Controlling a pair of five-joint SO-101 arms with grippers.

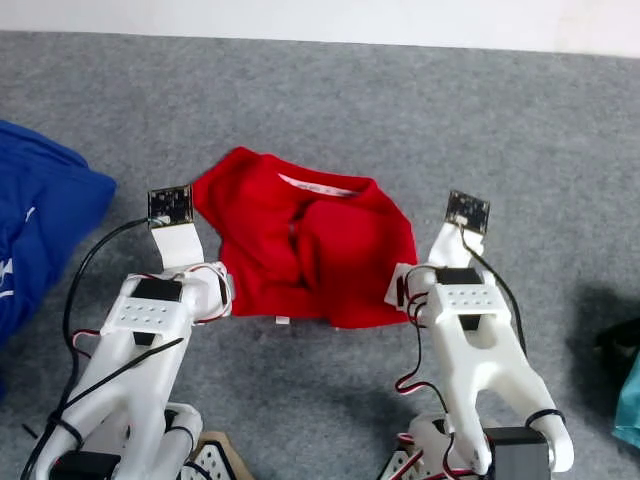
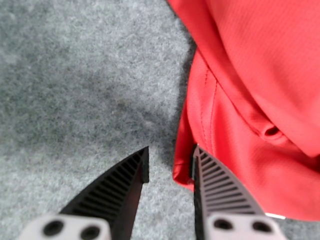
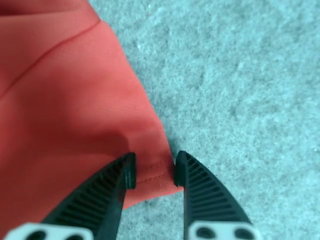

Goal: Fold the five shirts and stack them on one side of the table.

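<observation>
Two pincers, the left pincer and right pincer, stand parted astride the red shirt's hem corners; the left's thin bite may slip, skewing the fold.

— What do the arms look like?
— The left arm and right arm are white plastic. Each has a grid of small holes and a dark circuit board at the far end.
— Wiring?
— A black cable runs along the left, and red wires run by the right. The left gripper and right gripper have black ribbed fingers.
</observation>
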